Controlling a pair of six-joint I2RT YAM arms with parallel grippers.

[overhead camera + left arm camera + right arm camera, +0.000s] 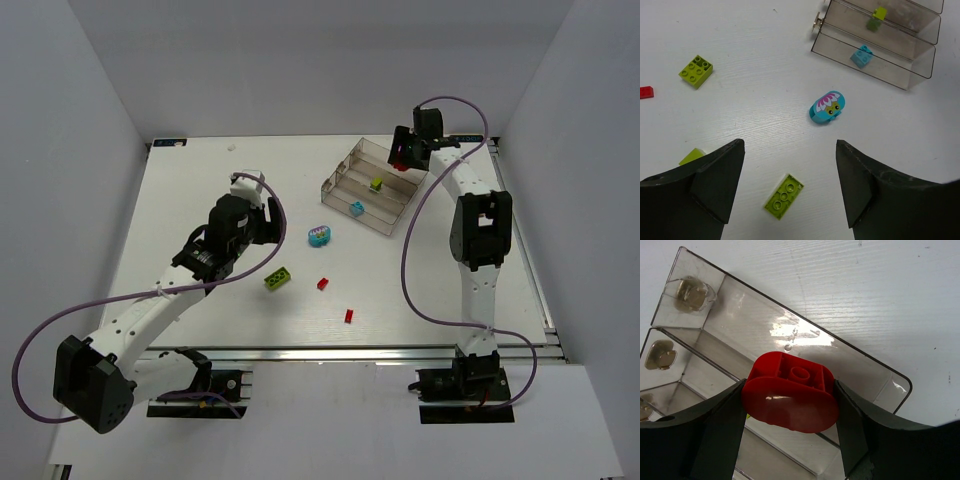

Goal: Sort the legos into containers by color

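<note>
Clamped between the right gripper's (790, 407) fingers, a red brick (796, 382) hangs over the clear tray's (860, 357) outermost compartment. Left gripper (790, 172) gapes wide above the table (750, 35), flat lime brick (784, 196) well below its fingers, cyan-magenta brick (827, 107) just beyond.

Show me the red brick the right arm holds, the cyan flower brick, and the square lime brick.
red brick (790, 400): right wrist view, on its smooth rounded face.
cyan flower brick (827, 107): left wrist view, on its printed top.
square lime brick (695, 71): left wrist view, middle of its studded top.
</note>
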